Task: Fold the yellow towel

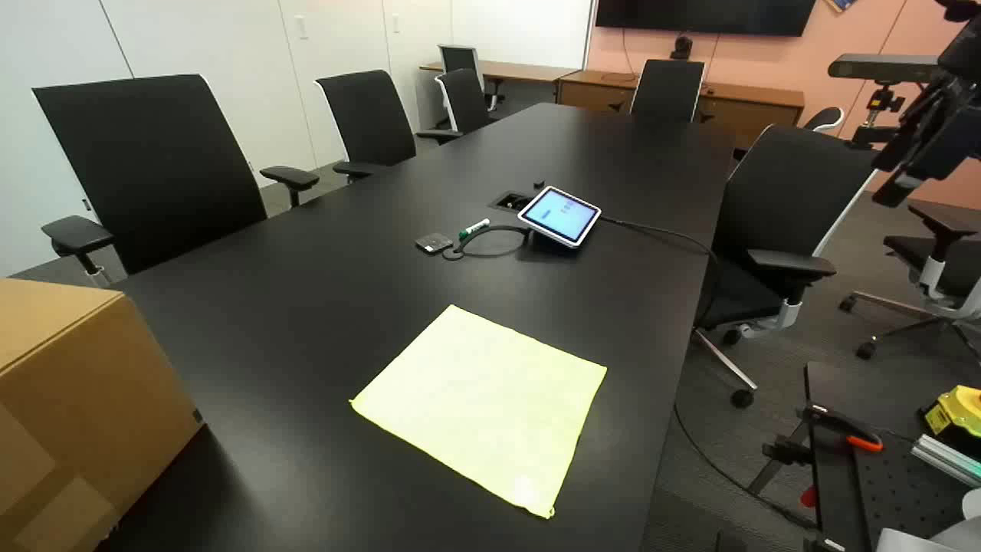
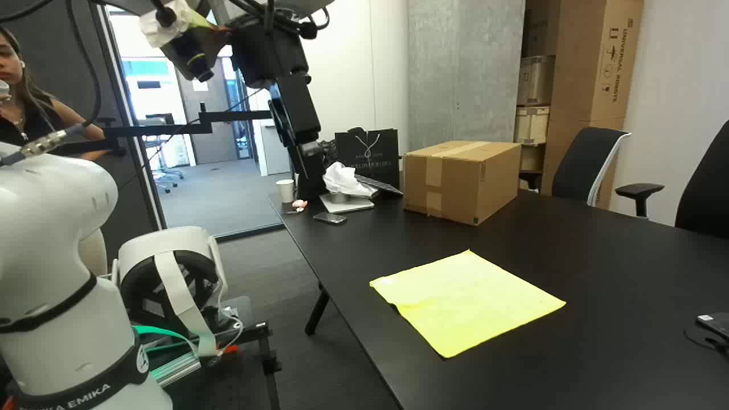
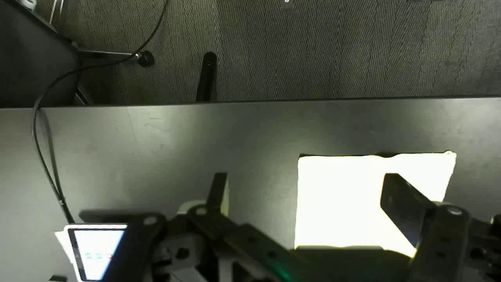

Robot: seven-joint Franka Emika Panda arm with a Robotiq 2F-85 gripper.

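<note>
Yellow towel (image 2: 470, 303) lies below gripper (image 3: 305, 184), well apart.

This is an office: in an exterior view, long table (image 1: 306, 322), chairs (image 1: 153, 169) around it, screen (image 1: 705, 15) at one o'clock.

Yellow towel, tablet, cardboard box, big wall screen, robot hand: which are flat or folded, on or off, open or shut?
Yellow towel: spread out, rippled at one edge, not folded
Tablet: on, screen lit
Cardboard box: shut
Wall screen: dark, probably off
Hand: open, holding nothing
</note>
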